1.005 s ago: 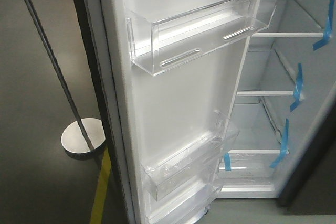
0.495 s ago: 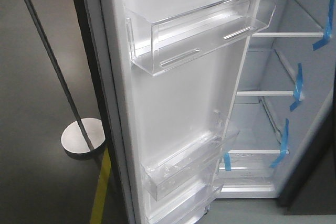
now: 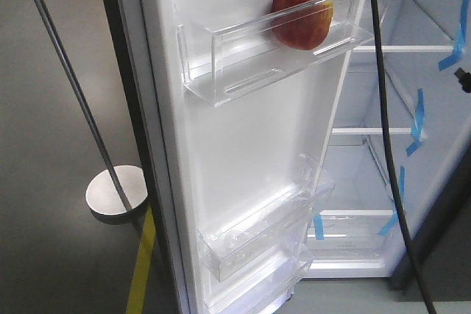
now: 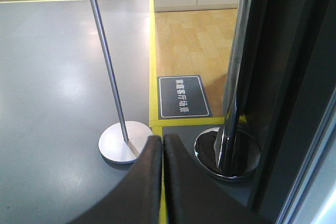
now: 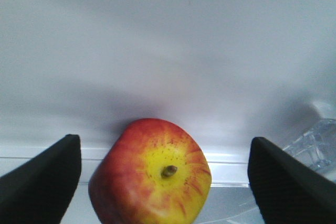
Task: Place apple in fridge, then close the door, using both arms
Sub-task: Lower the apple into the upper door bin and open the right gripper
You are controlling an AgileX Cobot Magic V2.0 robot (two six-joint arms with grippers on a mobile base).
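The apple, red with a yellow patch round its stem, sits in the upper clear bin on the white inner face of the door. My right gripper is open just above it. Its black fingers stand well apart on either side of the apple and do not touch it. To the right the fridge stands open, showing glass shelves and blue tape. My left gripper is shut on nothing, well above the floor outside the door.
A thin pole on a round white base stands on the grey floor left of the door. A chrome pole with a round base stands by the door's dark outer side. A black cable hangs across the fridge opening. Yellow floor tape runs below.
The upper door bin was empty before. The right gripper has come in from the top with the apple, which now sits in the bin, and the black cable now hangs down.
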